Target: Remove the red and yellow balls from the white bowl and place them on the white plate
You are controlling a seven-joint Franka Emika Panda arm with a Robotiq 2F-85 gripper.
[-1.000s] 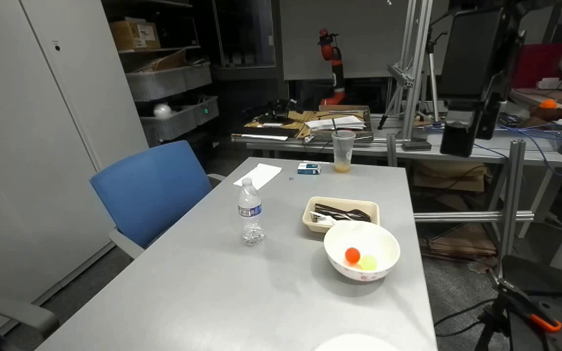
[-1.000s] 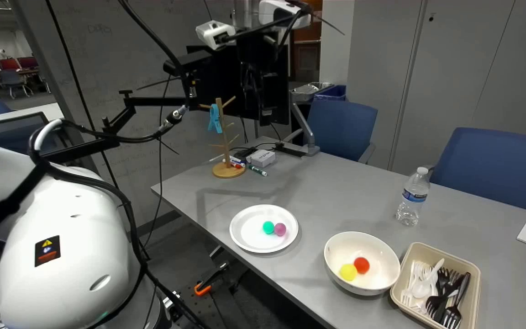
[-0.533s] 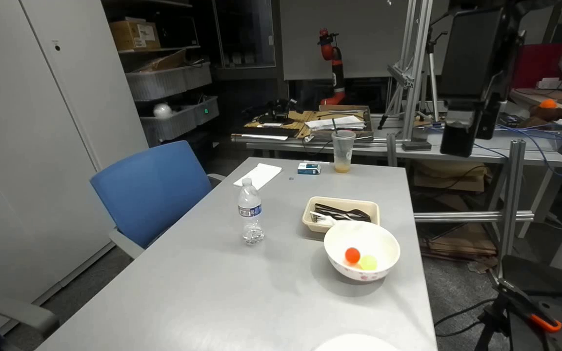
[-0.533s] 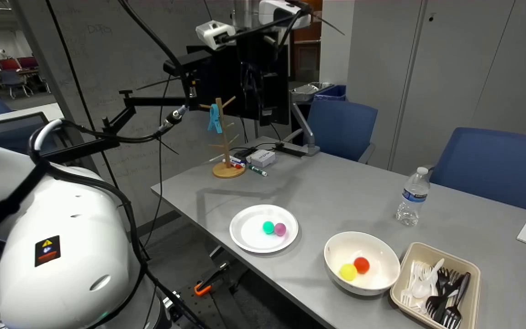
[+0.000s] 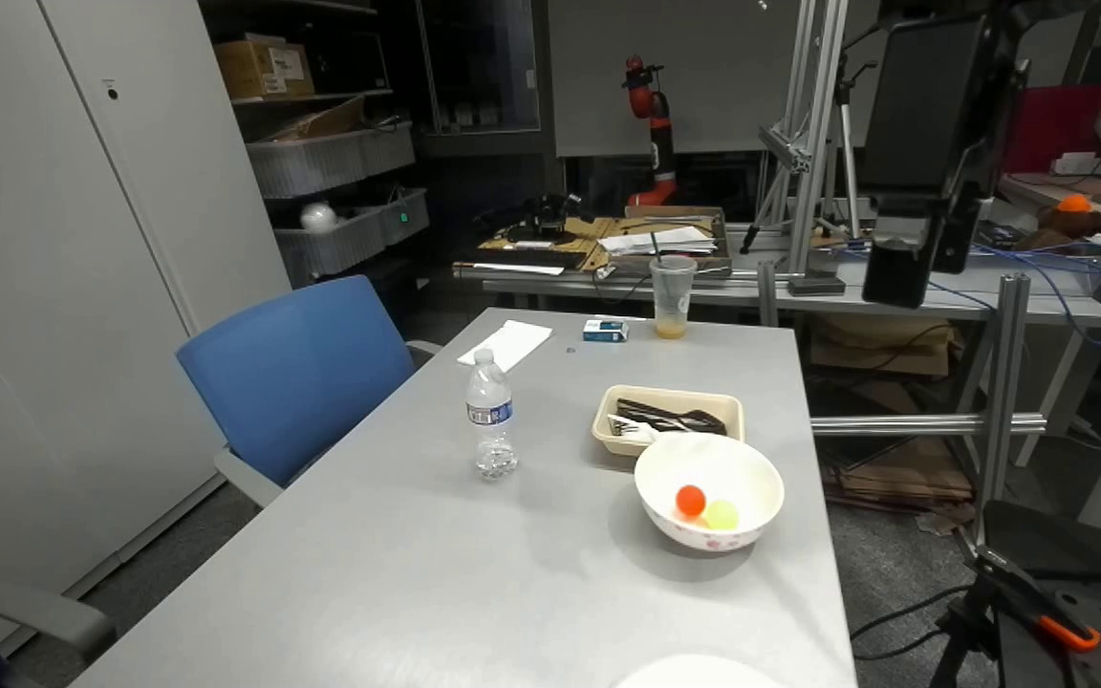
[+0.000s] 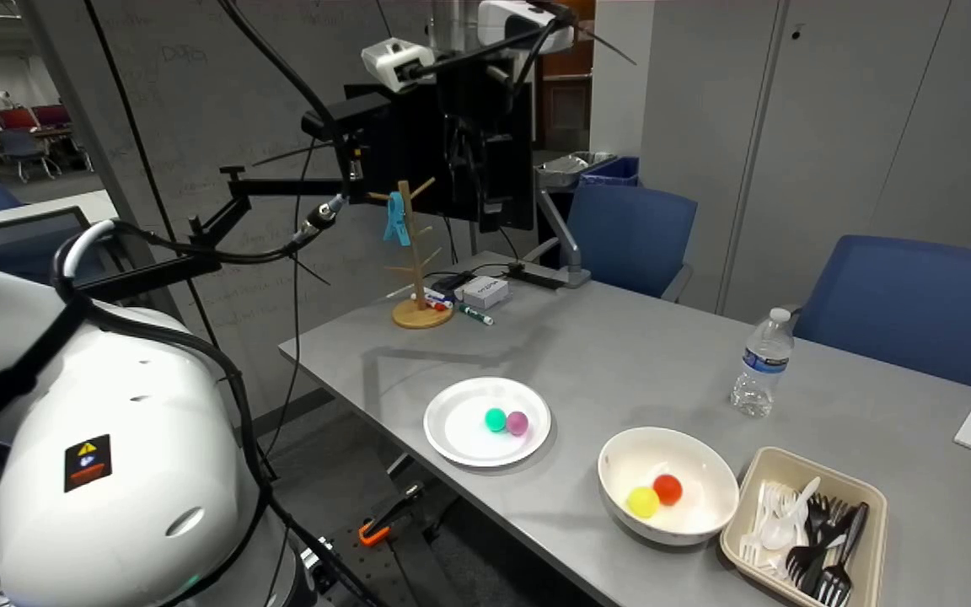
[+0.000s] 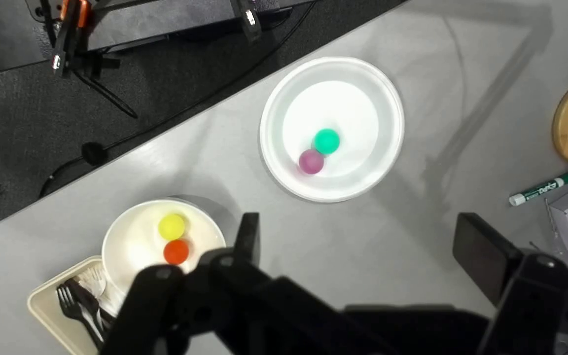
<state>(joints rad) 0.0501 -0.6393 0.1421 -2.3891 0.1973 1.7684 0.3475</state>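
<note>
in the wrist view, white bowl (image 7: 141, 239) partly behind the end effector (image 7: 363, 241)

– Spot anything upright on the tabletop (image 6: 620, 354)?
– See a capped water bottle (image 6: 764, 362), plus a clear plastic cup (image 5: 673, 298) with a green straw (image 5: 656, 246).
– Notice any cutlery?
– Find black forks (image 6: 854, 531) and white forks (image 6: 753, 544) lying in a beige tray (image 6: 850, 492).
– See more?
– Note a wooden peg stand (image 6: 415, 261) with a blue clip (image 6: 396, 219) on it, and a green marker (image 6: 475, 315) just beside a small box (image 6: 484, 292).

Red ball (image 7: 176, 252), yellow ball (image 7: 171, 227) and white plate (image 7: 353, 116) are plain; white bowl (image 5: 727, 473) bears pinkish marks.
</note>
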